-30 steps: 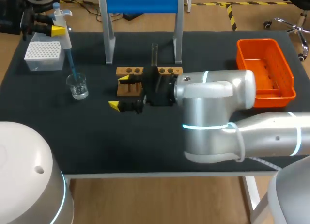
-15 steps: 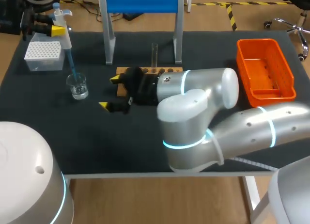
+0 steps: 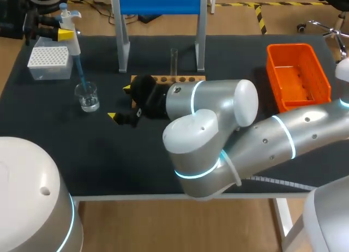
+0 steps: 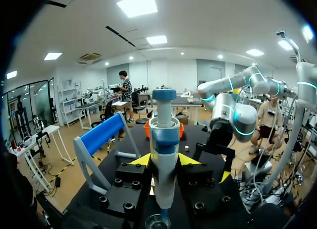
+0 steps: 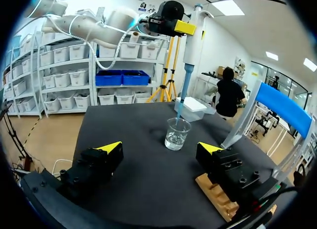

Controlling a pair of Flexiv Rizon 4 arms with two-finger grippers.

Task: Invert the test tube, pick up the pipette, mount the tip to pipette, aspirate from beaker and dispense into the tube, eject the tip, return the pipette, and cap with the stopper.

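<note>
Pipette upright in the left gripper, whose two yellow-tipped fingers are clamped on its white and blue body from both sides. The blue tip hangs straight down from that gripper into the clear beaker, which holds a little clear liquid. The white tip box sits just beside the left gripper, on the far side of the beaker from the right one.

The right gripper is low over the black mat, its fingers spread wide with nothing held. The beaker stands ahead of it, apart from both fingers. One of its fingers is at the end of the wooden rack. Behind the right gripper, a glass test tube stands upright in that rack. Well behind the gripper, past the right arm, lies the orange bin. No print on any of these can be read.
</note>
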